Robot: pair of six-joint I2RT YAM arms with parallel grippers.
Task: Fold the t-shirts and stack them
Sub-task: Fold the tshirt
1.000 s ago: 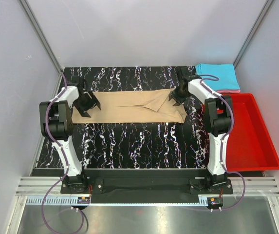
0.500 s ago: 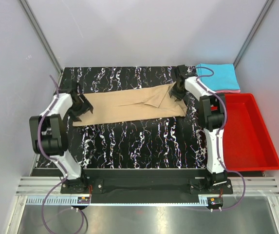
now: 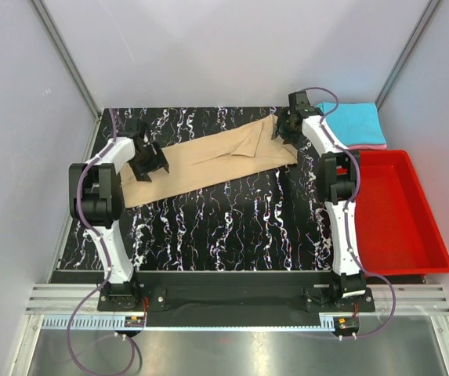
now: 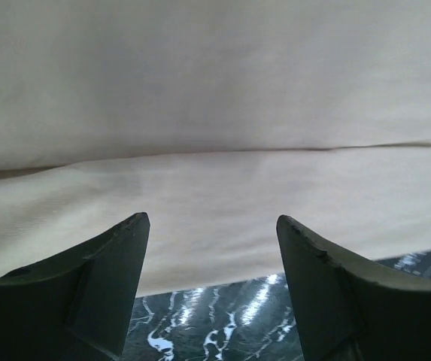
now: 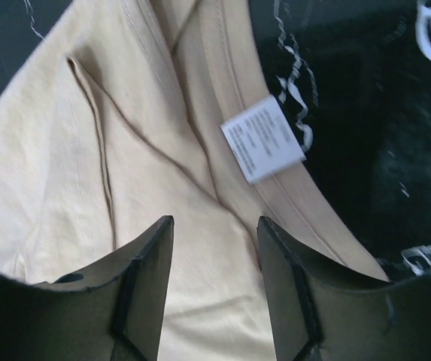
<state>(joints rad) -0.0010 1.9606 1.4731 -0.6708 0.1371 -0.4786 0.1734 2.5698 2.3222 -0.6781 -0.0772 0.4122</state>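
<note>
Left hand [image 4: 211, 226], right hand [image 5: 213, 226] gape empty over t-shirt [image 3: 208, 160].

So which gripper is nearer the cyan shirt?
Right. The right gripper is just left of the cyan shirt, at the tan shirt's end; the left gripper is at its far end.

Pink t-shirt [image 3: 369, 146] mostly under cyan t-shirt [image 3: 357, 121], neck label [image 5: 263, 139] print unreadable, tan t-shirt [image 4: 215, 113] cropped in wrist views
</note>
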